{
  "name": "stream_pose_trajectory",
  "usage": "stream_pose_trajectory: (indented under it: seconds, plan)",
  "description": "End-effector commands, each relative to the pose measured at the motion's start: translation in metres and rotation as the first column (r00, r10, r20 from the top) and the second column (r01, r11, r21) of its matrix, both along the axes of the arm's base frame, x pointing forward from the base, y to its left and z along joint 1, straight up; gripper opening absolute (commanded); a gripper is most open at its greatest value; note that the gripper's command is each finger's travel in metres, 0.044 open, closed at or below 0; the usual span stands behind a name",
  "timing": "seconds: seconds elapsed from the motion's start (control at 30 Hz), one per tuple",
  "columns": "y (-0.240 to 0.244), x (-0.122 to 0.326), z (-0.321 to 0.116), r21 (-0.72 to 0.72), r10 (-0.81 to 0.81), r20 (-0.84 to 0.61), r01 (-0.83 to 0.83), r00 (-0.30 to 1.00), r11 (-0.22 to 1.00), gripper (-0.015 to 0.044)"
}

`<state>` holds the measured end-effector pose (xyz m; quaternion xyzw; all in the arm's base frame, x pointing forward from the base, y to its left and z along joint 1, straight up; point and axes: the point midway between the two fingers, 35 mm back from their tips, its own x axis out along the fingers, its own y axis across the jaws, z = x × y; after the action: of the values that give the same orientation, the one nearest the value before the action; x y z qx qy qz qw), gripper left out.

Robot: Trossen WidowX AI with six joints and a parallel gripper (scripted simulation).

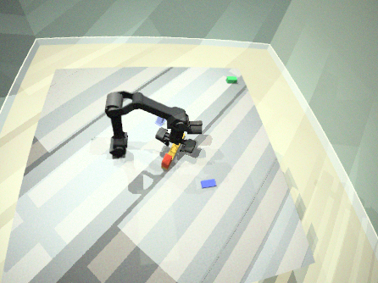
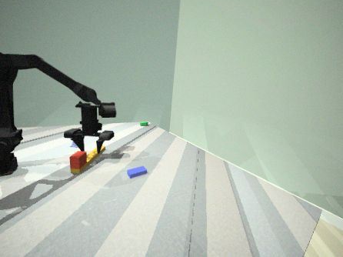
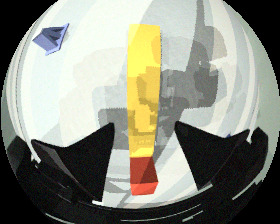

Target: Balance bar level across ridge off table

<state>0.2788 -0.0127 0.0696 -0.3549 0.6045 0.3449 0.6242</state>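
The bar (image 1: 173, 151) (image 2: 91, 156) (image 3: 143, 66) is a long yellow strip with a red block (image 1: 166, 162) (image 2: 78, 159) (image 3: 143, 175) on one end. It lies flat on the table. My gripper (image 1: 177, 142) (image 2: 89, 148) (image 3: 145, 126) is open and low over the bar, one finger on each side of its yellow part, near the middle. The fingers do not touch it. The ridge (image 1: 159, 120) (image 2: 73, 145) (image 3: 51, 37) is a small blue-purple wedge on the table behind the gripper, apart from the bar.
A flat blue block (image 1: 208, 183) (image 2: 137, 171) lies in front of the bar. A green block (image 1: 231, 80) (image 2: 144, 124) sits at the far corner by the wall. The arm's base (image 1: 118, 147) stands to the left.
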Motion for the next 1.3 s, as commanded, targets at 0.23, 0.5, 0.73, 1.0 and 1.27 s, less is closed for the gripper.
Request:
stream_pose_trajectory:
  seconds: [0.23,0.5,0.73,1.0,1.27]
  plan:
    - [0.000,-0.002,-0.019,-0.002,-0.005,-0.007,0.005,1.000,1.000,0.0315]
    - [0.000,-0.002,-0.023,-0.002,-0.005,-0.007,0.005,1.000,1.000,0.0315]
    - [0.000,-0.002,-0.023,-0.002,-0.005,-0.007,0.005,1.000,1.000,0.0315]
    - [0.000,-0.002,-0.023,0.000,0.000,-0.008,0.000,1.000,1.000,0.0184]
    - [0.000,-0.002,-0.023,0.000,0.000,-0.008,0.000,1.000,1.000,0.0111]
